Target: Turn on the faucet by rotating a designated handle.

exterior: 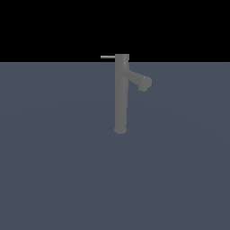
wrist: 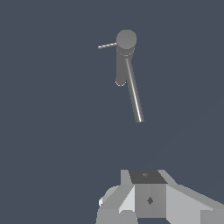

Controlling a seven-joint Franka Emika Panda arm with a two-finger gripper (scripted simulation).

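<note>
Dull-grey faucet point(exterior: 120, 96) — thin pale handle point(exterior: 107, 57) sideways.

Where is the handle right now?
In the exterior view, the handle sticks out sideways from the top cap of the faucet, toward that view's left, on the opposite side from the spout.

Both renders are dim, flat and evenly lit, sharp throughout, without blur or edge distortion. The faucet point(exterior: 120, 94) casts no visible shadow on the floor point(exterior: 54, 170). A faint highlight brightens the handle point(exterior: 107, 57).
</note>
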